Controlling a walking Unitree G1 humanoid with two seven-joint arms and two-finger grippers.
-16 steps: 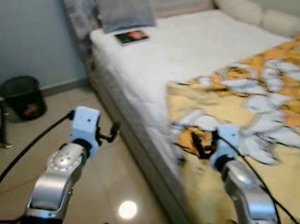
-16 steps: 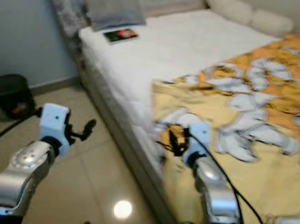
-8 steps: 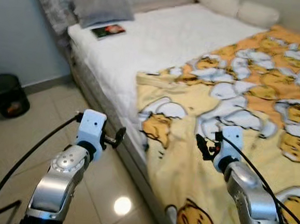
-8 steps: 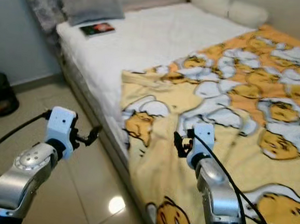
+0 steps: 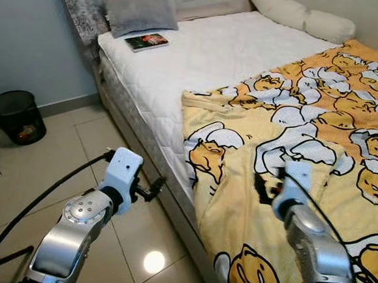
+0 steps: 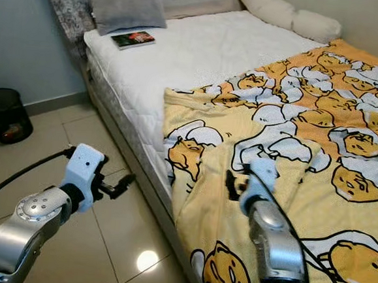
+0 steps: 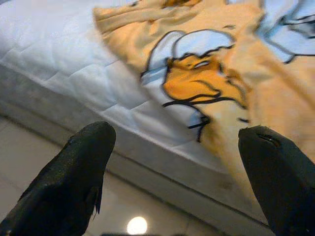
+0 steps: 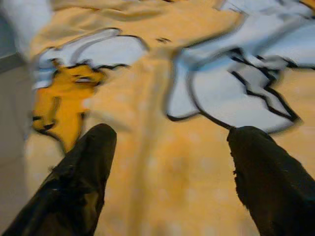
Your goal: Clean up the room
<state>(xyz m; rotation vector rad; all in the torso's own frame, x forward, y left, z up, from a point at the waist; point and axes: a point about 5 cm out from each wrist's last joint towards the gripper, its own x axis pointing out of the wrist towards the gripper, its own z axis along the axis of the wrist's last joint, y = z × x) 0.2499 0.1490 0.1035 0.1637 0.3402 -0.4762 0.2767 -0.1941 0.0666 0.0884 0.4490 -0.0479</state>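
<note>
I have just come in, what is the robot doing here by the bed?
The robot stands at the side of a bed with a white quilted mattress. Its right gripper hovers open over the rumpled yellow cartoon-print blanket, holding nothing. Its left gripper is open above the beige tiled floor, beside the bed edge. A small book lies near the grey pillow, and a black wastebasket stands by the wall.

A book (image 5: 147, 42) lies on the bed (image 5: 202, 57), left of the blanket (image 5: 319, 145).
</note>
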